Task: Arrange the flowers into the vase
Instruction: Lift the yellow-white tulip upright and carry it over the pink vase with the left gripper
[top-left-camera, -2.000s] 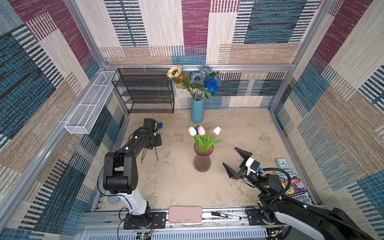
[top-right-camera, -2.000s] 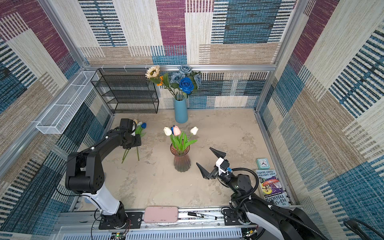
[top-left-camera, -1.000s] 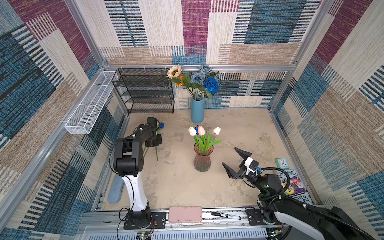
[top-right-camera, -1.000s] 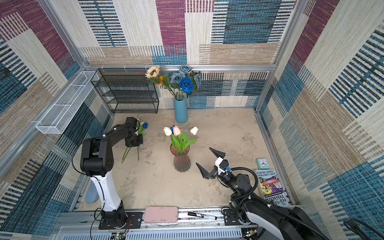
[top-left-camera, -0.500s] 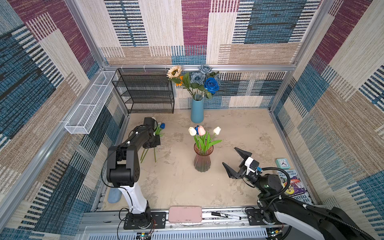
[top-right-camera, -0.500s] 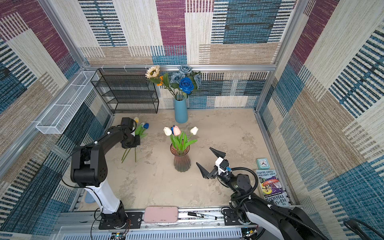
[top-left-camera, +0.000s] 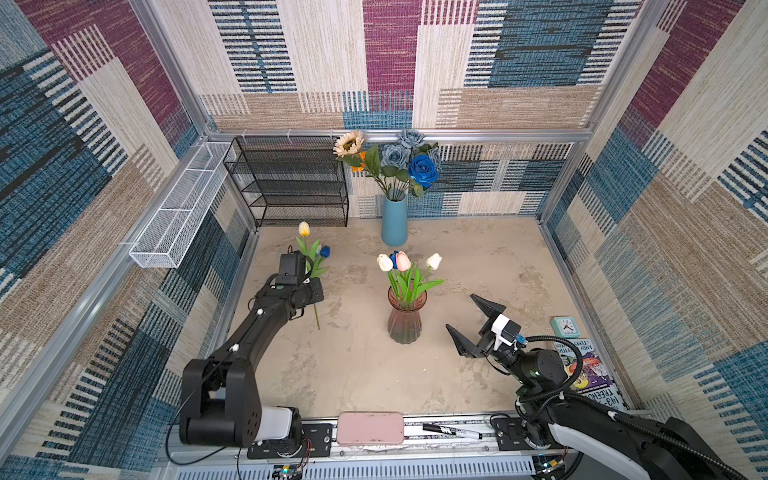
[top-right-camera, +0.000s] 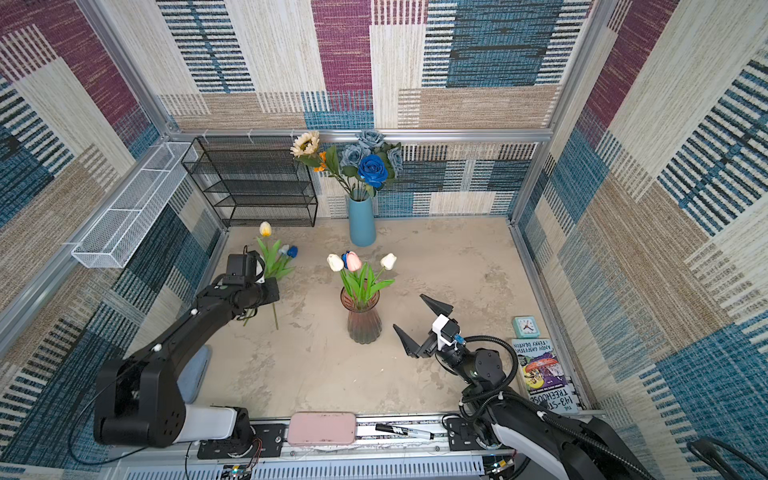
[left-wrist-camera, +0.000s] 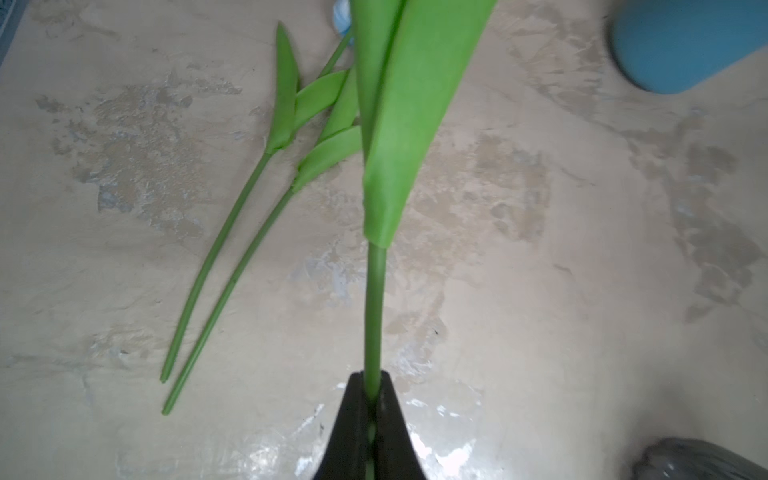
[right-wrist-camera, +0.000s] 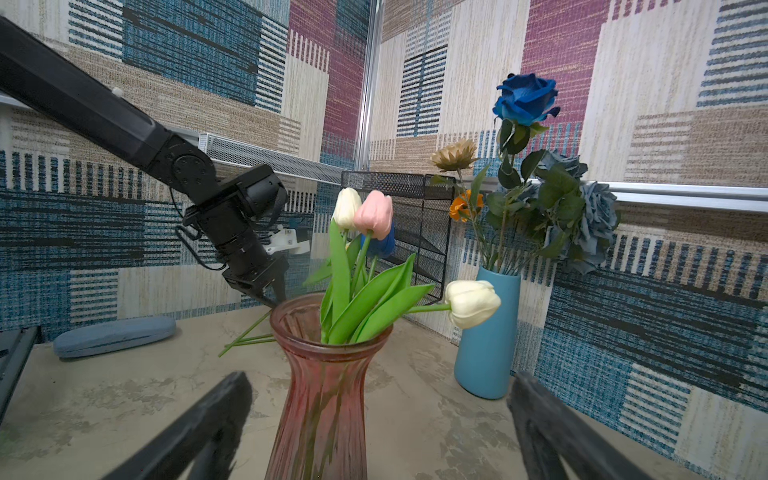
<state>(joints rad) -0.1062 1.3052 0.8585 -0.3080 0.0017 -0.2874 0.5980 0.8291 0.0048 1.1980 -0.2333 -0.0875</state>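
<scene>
The left hand (left-wrist-camera: 372, 392) pinches the stem of a yellow tulip (top-left-camera: 304, 228) above the counter (top-left-camera: 357, 365), far left. The right hand (top-left-camera: 459, 311), spread wide, faces the pink vase (top-left-camera: 404, 322).

Centre vase (top-left-camera: 404, 322) mid-frame in both top views, four tulips (top-left-camera: 403, 261) in it. Rear vase (top-left-camera: 394, 220) behind it at back wall, bouquet (top-left-camera: 390, 160) in it; wire rack (top-left-camera: 291, 183) left of that. Left gripper (top-left-camera: 312, 297) left of centre vase, tulip stem (left-wrist-camera: 374, 311) between its fingers; two loose tulips (left-wrist-camera: 220, 266) on floor beside. Right gripper (top-left-camera: 459, 311) right of centre vase. Clock (top-left-camera: 564, 326) at right edge of floor, book (top-left-camera: 588, 368) in front of it.
</scene>
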